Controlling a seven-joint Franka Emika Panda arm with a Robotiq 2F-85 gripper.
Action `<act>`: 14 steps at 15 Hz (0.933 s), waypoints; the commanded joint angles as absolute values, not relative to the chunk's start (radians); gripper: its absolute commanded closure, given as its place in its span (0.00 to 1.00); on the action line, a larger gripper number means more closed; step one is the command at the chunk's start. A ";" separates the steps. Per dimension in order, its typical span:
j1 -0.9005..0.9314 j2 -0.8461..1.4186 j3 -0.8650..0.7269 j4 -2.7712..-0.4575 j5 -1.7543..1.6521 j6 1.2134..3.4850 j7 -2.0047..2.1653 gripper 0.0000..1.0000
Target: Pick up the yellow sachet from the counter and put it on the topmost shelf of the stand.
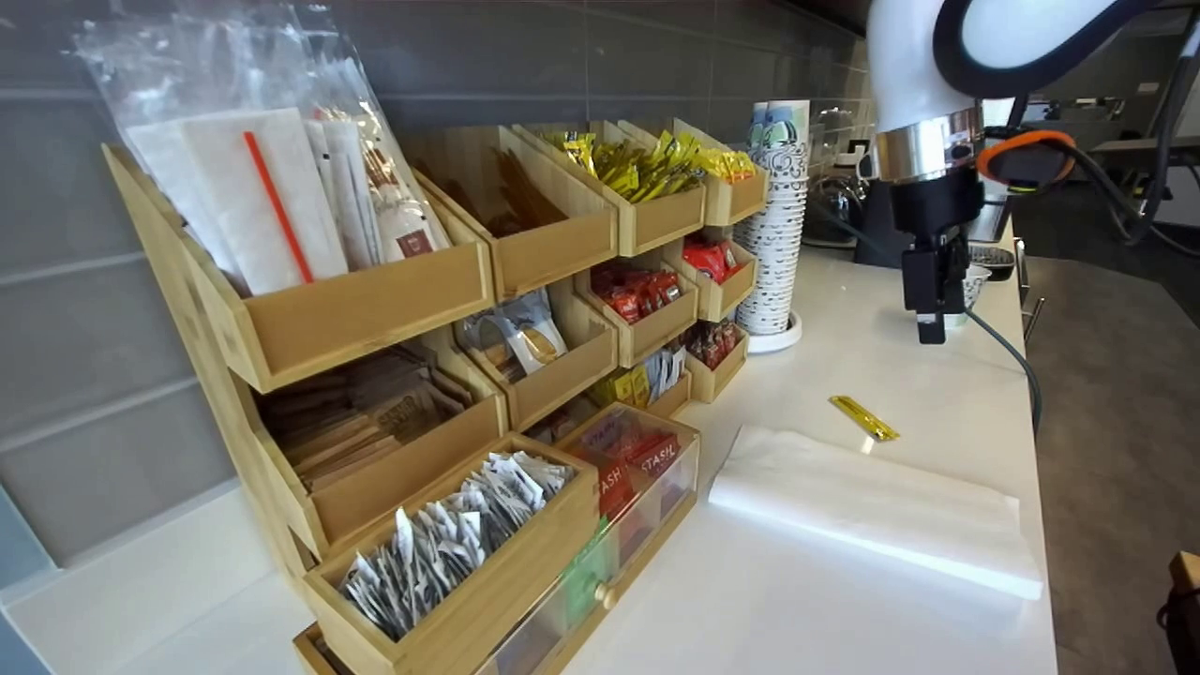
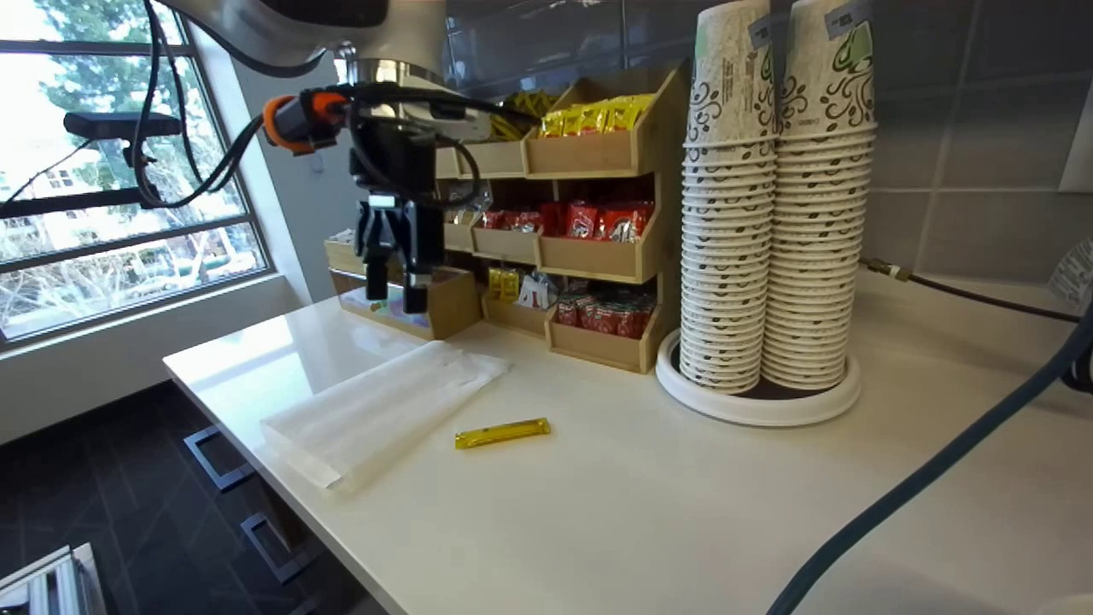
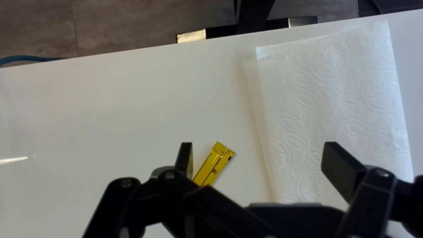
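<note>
A slim yellow sachet (image 1: 863,418) (image 2: 502,433) lies flat on the white counter (image 1: 834,352) (image 2: 649,512), beside a white paper towel. In the wrist view the sachet (image 3: 215,162) lies slanted, its lower end hidden behind the left finger. My gripper (image 1: 933,323) (image 2: 395,292) (image 3: 258,147) is open and empty. It hangs fingers down, well above the counter. The wooden stand (image 1: 553,248) (image 2: 651,231) has stepped rows of bins. Its topmost shelf (image 1: 667,221) (image 2: 581,155) holds yellow sachets in the bins nearest the cups. The stand is out of the wrist view.
The folded paper towel (image 1: 872,506) (image 2: 384,410) (image 3: 330,109) lies next to the sachet. Tall stacks of paper cups (image 1: 773,216) (image 2: 726,256) stand on a round white tray (image 2: 760,412) beside the stand. A blue hose (image 2: 931,474) crosses the counter.
</note>
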State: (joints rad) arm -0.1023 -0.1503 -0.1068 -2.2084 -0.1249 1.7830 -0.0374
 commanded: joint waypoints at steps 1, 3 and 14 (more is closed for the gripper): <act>-0.118 -0.091 -0.149 -2.226 -0.111 1.877 -0.225 0.00; -0.126 -0.057 -0.166 -2.237 -0.092 1.937 -0.315 0.00; -0.138 0.028 -0.163 -2.236 -0.011 2.062 -0.387 0.00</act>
State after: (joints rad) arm -0.1276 0.0282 -0.1739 -2.2373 -0.0105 2.0643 -0.3878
